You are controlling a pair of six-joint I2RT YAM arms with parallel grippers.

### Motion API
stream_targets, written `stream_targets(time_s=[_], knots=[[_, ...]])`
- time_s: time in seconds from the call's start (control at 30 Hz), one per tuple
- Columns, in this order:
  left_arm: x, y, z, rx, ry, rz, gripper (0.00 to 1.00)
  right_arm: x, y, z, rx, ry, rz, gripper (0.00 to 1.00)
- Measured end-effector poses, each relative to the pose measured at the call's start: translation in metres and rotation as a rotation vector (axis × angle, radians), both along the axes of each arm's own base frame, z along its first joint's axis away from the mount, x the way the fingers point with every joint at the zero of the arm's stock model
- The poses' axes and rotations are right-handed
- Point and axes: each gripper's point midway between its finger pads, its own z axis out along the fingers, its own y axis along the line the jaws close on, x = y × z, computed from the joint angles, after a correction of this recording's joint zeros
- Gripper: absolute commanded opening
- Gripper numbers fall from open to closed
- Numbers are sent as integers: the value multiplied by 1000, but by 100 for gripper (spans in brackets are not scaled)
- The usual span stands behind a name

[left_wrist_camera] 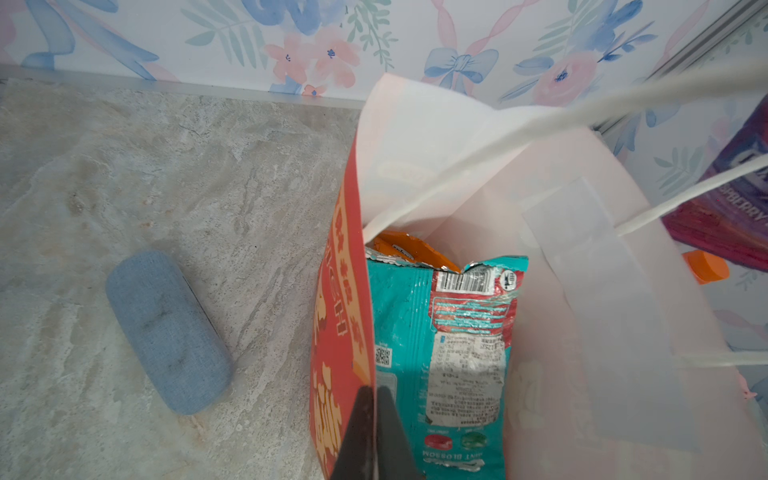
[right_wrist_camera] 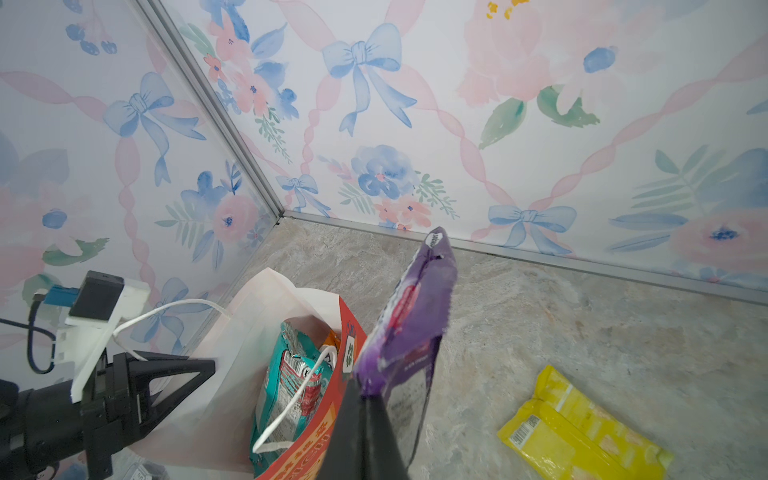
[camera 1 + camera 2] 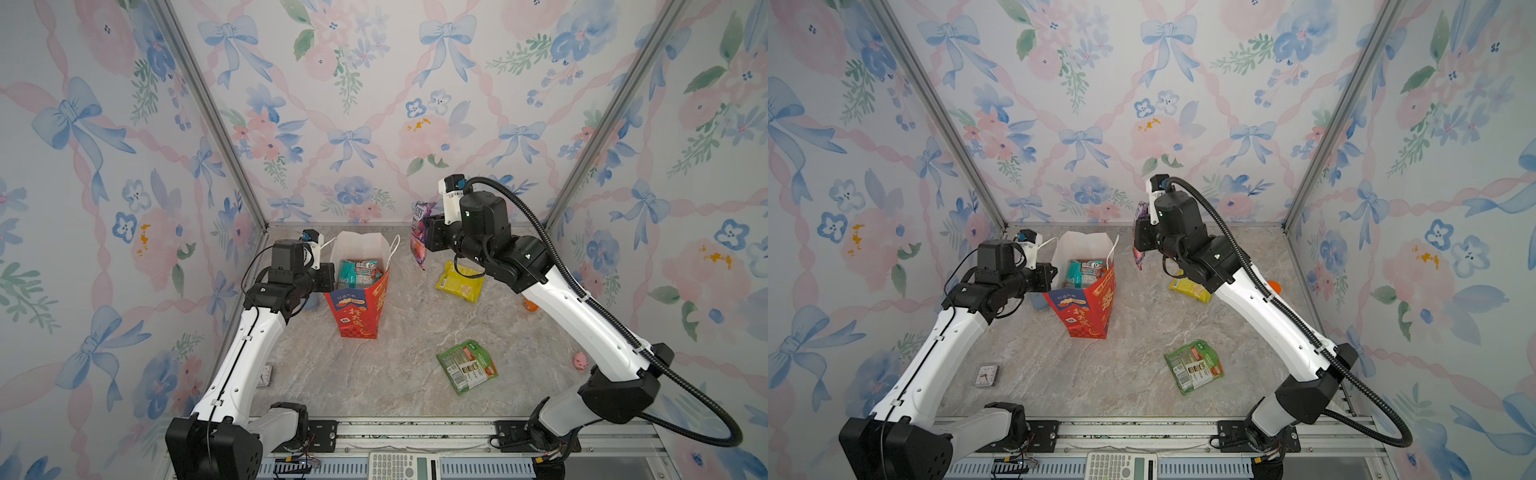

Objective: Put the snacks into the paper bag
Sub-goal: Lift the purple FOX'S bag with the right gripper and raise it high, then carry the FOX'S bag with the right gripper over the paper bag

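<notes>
lighting: bright, even, diffuse, from above. shadows: soft, faint, on the tabletop (image 3: 395, 374) beside the paper bag (image 3: 357, 320). glare: mild sheen on the teal packet (image 1: 436, 332). top views: wide-angle bowing toward the edges. left wrist view: near rope handle (image 1: 540, 137) blurred, out of focus.

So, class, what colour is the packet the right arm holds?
Purple; the packet shows best in the right wrist view.

Floral bow wallpaper (image 3: 374, 83), marbled floor (image 3: 374, 374)
</notes>
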Motion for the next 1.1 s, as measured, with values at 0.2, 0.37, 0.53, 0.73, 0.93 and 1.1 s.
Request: stream_targets(time_s=[0.2, 0.37, 0.53, 0.73, 0.93, 1.1], knots=[[0, 0, 0, 0, 0, 0, 0, 5, 5, 16, -32, -42, -3, 0], [0, 0, 0, 0, 0, 0, 0, 9, 10, 31, -45, -82, -1, 0], [0, 0, 0, 0, 0, 0, 0, 10, 22, 47, -53, -127, 15, 0], [0, 0, 0, 0, 0, 0, 0, 13, 35, 65, -54, -178, 35, 0], [0, 0, 0, 0, 0, 0, 0, 21, 55, 84, -38, -243, 49, 0], [0, 0, 0, 0, 0, 0, 0, 26, 76, 85, -21, -266, 77, 0]])
